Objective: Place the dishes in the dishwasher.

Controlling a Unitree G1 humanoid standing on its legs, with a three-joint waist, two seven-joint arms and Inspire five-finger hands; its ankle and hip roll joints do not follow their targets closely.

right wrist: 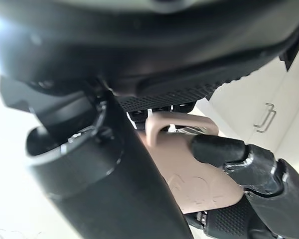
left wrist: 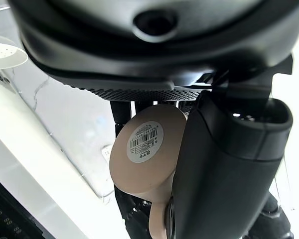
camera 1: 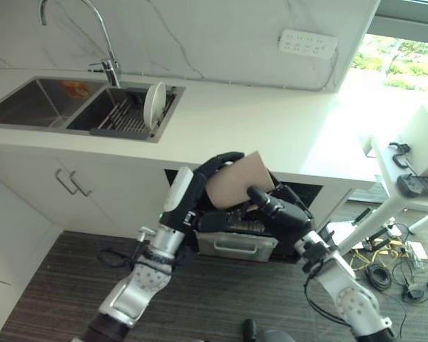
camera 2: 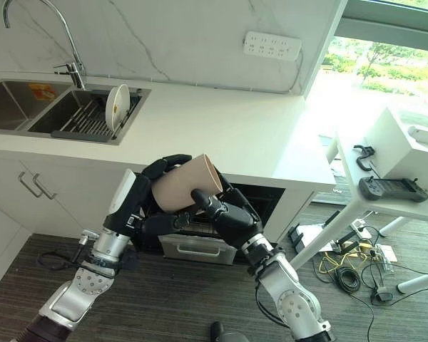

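The left (camera 1: 200, 196) hand has its fingers curled round a tan mug (camera 1: 235, 179) above the open dishwasher (camera 1: 235, 239); the right hand is still open around it. It is not yet racked. A plate (camera 1: 154, 105) waits in the sink (camera 1: 28, 107) at 10 o'clock.

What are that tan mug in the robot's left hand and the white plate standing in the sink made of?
The tan mug looks like matte ceramic or stoneware: opaque, no shine, moulded handle, though plastic is possible. The white plate looks like glazed ceramic, smooth and slightly glossy.
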